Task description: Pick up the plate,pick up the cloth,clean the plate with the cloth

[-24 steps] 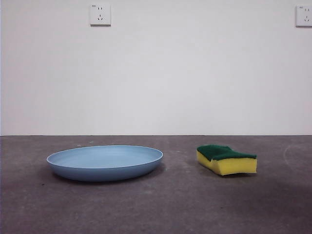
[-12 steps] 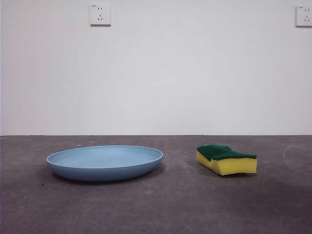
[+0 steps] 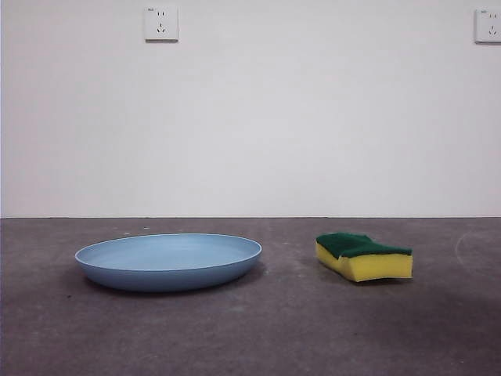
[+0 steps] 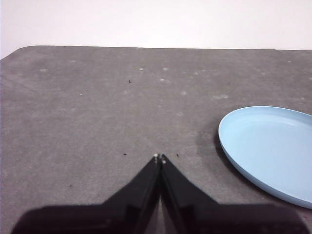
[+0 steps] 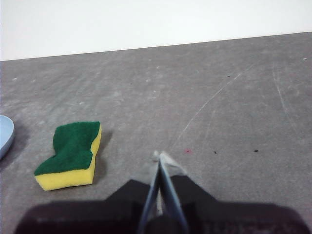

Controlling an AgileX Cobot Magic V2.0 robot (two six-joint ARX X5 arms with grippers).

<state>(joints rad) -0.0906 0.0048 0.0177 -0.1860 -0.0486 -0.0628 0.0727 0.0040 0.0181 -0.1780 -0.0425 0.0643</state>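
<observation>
The light blue plate (image 3: 168, 261) lies flat on the dark grey table, left of centre in the front view. The cloth, a yellow sponge with a green scouring top (image 3: 363, 256), lies to its right, apart from it. My left gripper (image 4: 159, 158) is shut and empty above bare table, off to one side of the plate (image 4: 273, 148). My right gripper (image 5: 160, 157) is shut and empty, a short way to one side of the sponge (image 5: 72, 155). Neither gripper shows in the front view.
A white wall stands behind the table, with two wall sockets (image 3: 160, 23) high up. The plate's edge (image 5: 5, 134) just shows in the right wrist view. The table's rounded far corner (image 4: 19, 51) shows in the left wrist view.
</observation>
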